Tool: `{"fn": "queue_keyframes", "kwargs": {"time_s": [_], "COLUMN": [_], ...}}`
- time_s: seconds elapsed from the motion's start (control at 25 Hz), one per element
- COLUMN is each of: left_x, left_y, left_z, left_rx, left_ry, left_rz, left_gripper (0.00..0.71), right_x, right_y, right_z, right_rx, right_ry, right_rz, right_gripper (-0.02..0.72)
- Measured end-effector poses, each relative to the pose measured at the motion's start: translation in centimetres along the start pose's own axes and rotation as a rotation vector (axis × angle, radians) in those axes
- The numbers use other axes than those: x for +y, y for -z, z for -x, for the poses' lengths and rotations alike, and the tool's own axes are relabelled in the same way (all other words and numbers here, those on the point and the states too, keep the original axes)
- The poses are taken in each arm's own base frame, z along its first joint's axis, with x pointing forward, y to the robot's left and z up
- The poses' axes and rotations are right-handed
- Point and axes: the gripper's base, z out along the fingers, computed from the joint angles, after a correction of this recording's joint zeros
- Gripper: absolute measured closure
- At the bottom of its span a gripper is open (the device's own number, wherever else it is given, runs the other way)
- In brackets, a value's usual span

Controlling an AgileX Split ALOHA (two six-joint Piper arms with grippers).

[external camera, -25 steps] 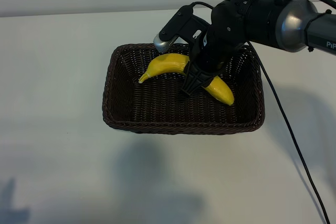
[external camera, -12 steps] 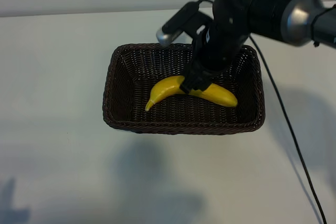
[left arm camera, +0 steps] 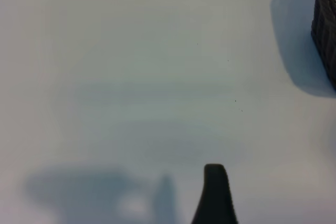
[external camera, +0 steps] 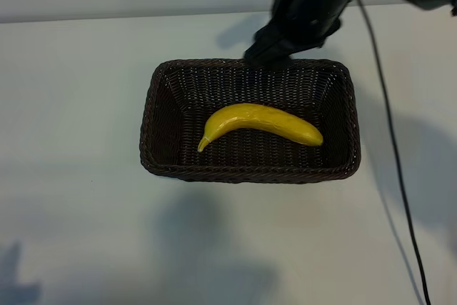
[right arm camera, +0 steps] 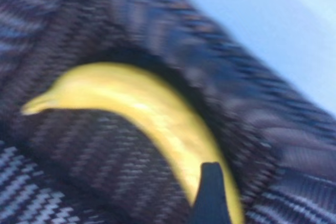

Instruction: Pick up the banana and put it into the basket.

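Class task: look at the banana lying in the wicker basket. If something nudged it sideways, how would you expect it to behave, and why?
The banana would probably rock or pivot rather than roll, since its body is clearly curved. Its skin looks smooth and glossy, so it might slide, though the woven floor of the basket likely adds friction. It looks firm, so it should keep its shape when pushed.

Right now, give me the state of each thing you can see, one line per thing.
banana: lying on its side on the basket floor, free of any pincer.
basket: upright on the table, holding the banana.
right pincer: above the basket's far rim, holding nothing.
left pincer: over bare table, beside the basket, holding nothing.
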Motion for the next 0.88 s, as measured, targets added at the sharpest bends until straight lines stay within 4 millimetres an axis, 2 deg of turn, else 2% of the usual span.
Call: {"fn": "queue_keyframes", "kwargs": {"time_s": [0.24, 0.4, 0.52, 0.68, 0.88], "left_x": [0.0, 0.0, 0.0, 0.0, 0.0], "left_y": [0.0, 0.0, 0.0, 0.0, 0.0], "left_z": [0.0, 0.0, 0.0, 0.0, 0.0], "left_rx": [0.0, 0.0, 0.0, 0.0, 0.0], "left_ry": [0.0, -0.001, -0.001, -0.001, -0.001], "left_rz": [0.0, 0.0, 0.0, 0.0, 0.0], "left_gripper": [0.131, 0.131, 0.131, 0.131, 0.131], "right_x": [-8.7, -14.7, -18.4, -22.2, -24.9], "right_y": [-1.4, -0.8, -0.1, 0.9, 1.9], "right_z": [-1.9, -4.0, -6.3, -9.4, -12.3], "right_rx": [0.066, 0.079, 0.12, 0.193, 0.254], "right_ry": [-0.198, -0.344, -0.452, -0.566, -0.664], "right_rz": [-0.068, -0.119, -0.144, -0.162, -0.169], "right_gripper": [0.118, 0.118, 0.118, 0.118, 0.119]}}
